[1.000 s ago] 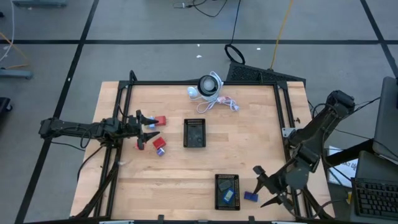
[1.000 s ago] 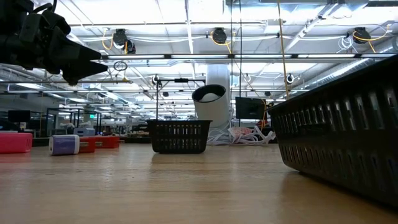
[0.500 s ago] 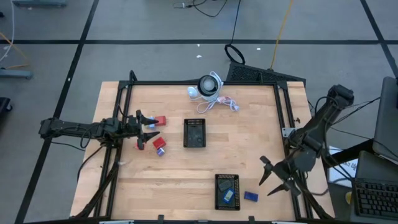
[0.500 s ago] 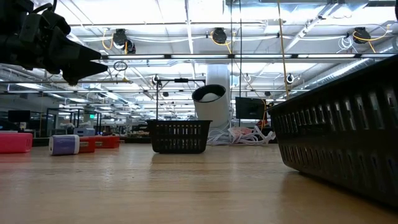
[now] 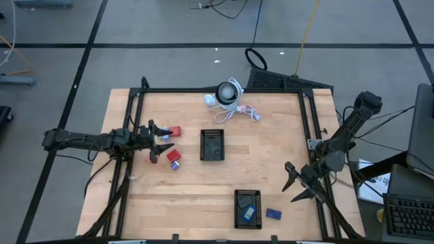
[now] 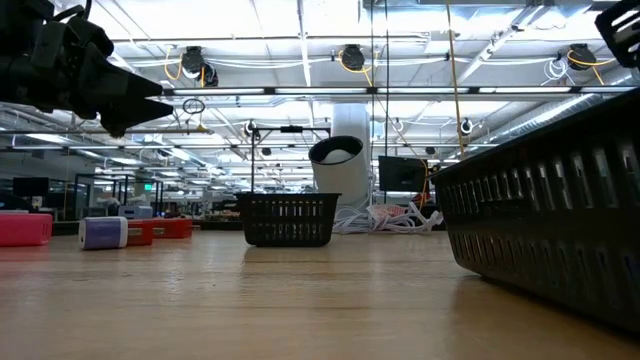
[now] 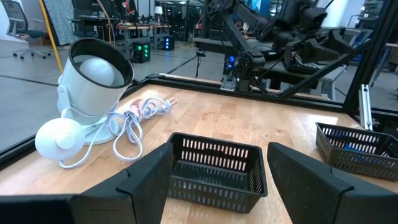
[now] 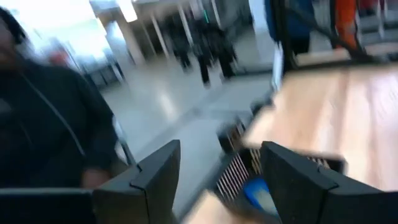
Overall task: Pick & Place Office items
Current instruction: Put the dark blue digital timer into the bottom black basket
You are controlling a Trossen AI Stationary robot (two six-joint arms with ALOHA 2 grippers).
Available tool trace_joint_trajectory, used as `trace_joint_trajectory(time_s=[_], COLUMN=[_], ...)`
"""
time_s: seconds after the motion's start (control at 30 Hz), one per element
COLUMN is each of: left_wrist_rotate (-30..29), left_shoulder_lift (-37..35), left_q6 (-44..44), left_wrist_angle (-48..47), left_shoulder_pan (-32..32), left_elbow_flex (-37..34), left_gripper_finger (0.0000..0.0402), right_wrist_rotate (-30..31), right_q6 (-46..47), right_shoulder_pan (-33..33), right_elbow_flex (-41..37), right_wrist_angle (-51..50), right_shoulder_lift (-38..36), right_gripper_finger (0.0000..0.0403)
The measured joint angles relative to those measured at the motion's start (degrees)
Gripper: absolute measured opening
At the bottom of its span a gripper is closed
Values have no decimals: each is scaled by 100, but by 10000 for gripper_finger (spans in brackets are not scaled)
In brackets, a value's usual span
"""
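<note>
Two red pieces (image 5: 175,132) (image 5: 173,156) and a small bluish one (image 5: 176,165) lie flat on the table at the left. My left gripper (image 5: 159,142) hovers open just left of them, pointing level toward a black tray (image 5: 212,145) at the middle. A second black tray (image 5: 247,208) at the near edge holds a blue piece and a dark grey one. One blue piece (image 5: 273,214) lies on the table right of that tray. My right gripper (image 5: 290,183) hangs open above the table's right side, past the blue piece toward the far edge, with nothing between its fingers.
A white round device (image 5: 229,93) with a coiled cable (image 5: 247,112) sits at the far edge. A dark frame (image 5: 308,129) runs along the table's sides. In the right wrist view a person in dark clothes (image 8: 43,118) stands beyond the table. Bare wood lies between the trays.
My right gripper has drawn back from the near edge by the blue piece toward the table's far and right edges. It has sunk and tipped up toward level, staying open. It now shows at the top right of the low view. The blue piece lies where it was.
</note>
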Motion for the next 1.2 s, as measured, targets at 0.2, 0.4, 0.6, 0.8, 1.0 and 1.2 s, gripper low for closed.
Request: trace_joint_trajectory(time_s=[0.2,0.4,0.6,0.8,1.0,1.2], left_wrist_rotate=[0,0,1,0,2,2], left_shoulder_lift=[-1,-2,-2,-2,-2,-1], left_q6=[0,0,0,0,0,0], left_wrist_angle=[1,-4,-2,-2,9,3], left_shoulder_pan=[0,1,0,0,0,1], left_elbow_flex=[0,0,0,0,0,0], left_gripper_finger=[267,267,267,267,267,267], right_wrist_rotate=[296,1083,1093,1057,683,46], right_q6=[-80,2,174,907,2055,2871], right_shoulder_pan=[2,130,309,479,505,496], right_elbow_flex=[-945,-366,1362,2962,3980,4207], right_wrist_angle=[2316,1239,-985,-3056,-4955,-5600], right_shoulder_lift=[37,479,1580,3039,4338,5277], right_gripper_finger=[210,225,265,277,268,268])
